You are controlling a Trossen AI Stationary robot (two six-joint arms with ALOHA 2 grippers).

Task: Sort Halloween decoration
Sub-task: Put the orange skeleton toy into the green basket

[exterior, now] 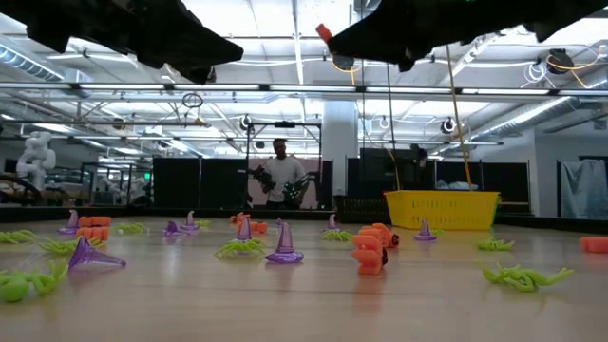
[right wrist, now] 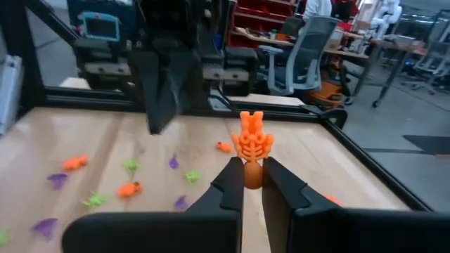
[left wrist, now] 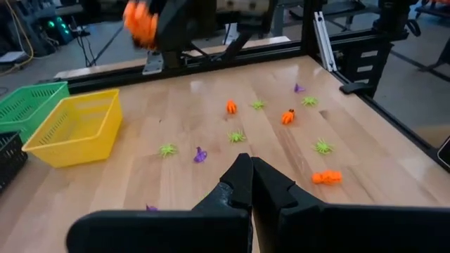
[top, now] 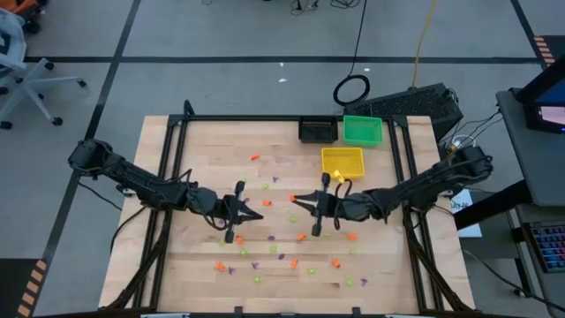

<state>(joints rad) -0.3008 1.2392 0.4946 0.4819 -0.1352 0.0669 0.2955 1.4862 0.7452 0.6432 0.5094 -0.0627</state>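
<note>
The right tool (right wrist: pixel 252 184) is clenched on an orange skeleton trinket (right wrist: pixel 251 144) above the counter (top: pixel 397 274), while the left tool (left wrist: pixel 251 184) hangs clenched, holding nothing.

Three bins (top: pixel 342 132), dozens of trinkets (top: pixel 291 252)

the worktop (top: pixel 203 265) is pale wood with plank lines, framed in black. scattered on it are orange, purple and light-green trinkets (left wrist: pixel 232 107). the right gripper (right wrist: pixel 252 184) is black and grips an orange skeleton figure (right wrist: pixel 250 144). three bins sit at the far side: black (top: pixel 317 131), green (top: pixel 362 130) and yellow (top: pixel 342 162). the left gripper (left wrist: pixel 249 184) is black too.
</note>
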